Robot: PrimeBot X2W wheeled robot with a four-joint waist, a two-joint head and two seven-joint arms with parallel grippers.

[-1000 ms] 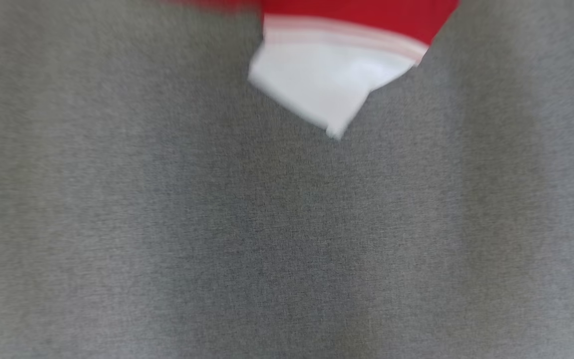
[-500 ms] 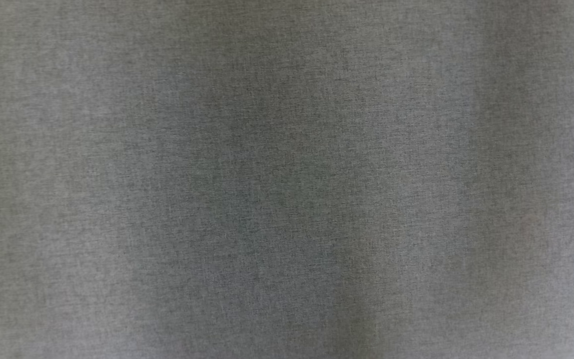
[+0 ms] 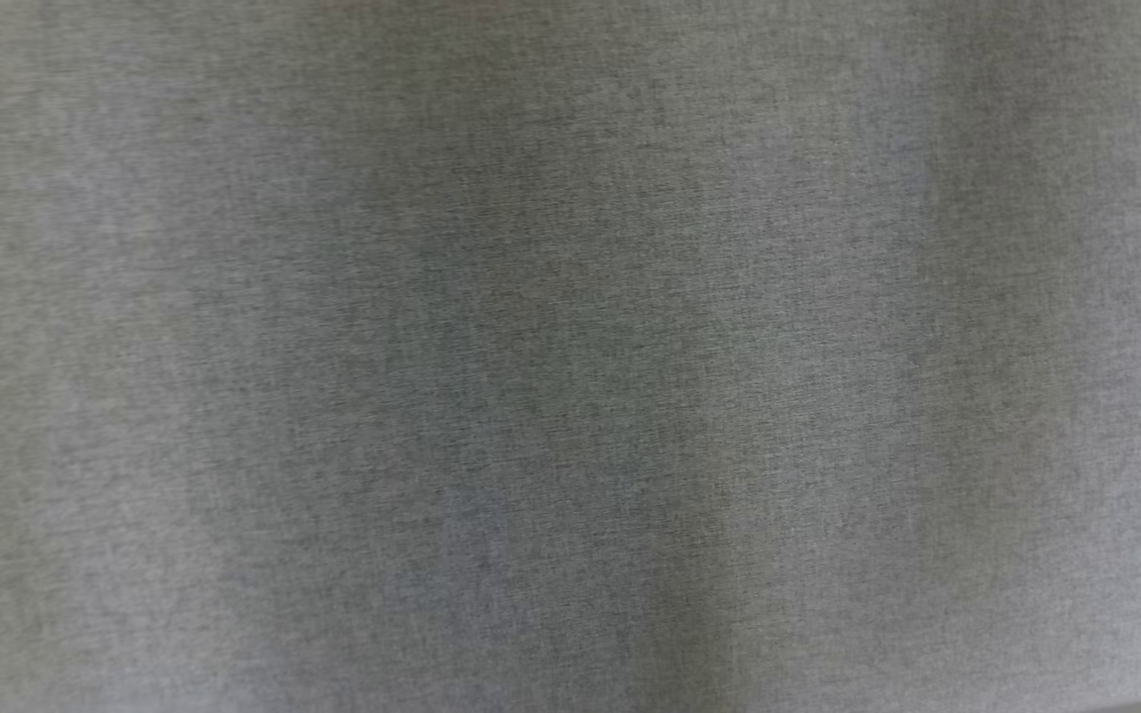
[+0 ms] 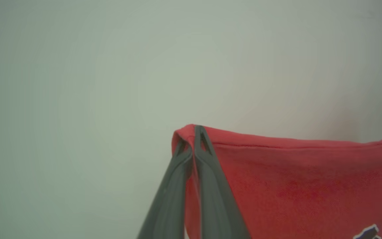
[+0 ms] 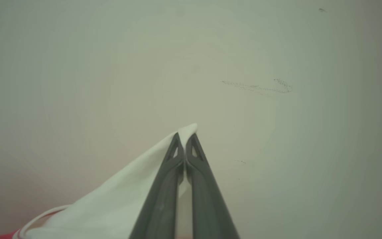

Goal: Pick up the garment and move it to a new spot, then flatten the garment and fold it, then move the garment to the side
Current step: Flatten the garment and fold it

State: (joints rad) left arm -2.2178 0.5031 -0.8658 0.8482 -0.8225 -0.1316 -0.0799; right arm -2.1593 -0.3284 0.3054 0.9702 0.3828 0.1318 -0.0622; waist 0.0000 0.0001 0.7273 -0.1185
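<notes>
The garment [image 4: 293, 186] is a red top with dark and white print and white parts. In the left wrist view my left gripper [image 4: 193, 130] is shut on a red hem corner, and the cloth stretches off to the right before a pale wall. In the right wrist view my right gripper [image 5: 185, 136] is shut on the tip of a white part of the garment [image 5: 111, 202], which drapes down to the lower left, where a red edge shows.
The head view looks down on a grey woven table cover [image 3: 570, 356] with soft shadow bands. A pale wall [image 5: 257, 59] with a faint scuff mark stands behind the right gripper.
The red and white cloth that showed at the top of the head view one second ago has gone out of that view. The grey cover's shadows have shifted.
</notes>
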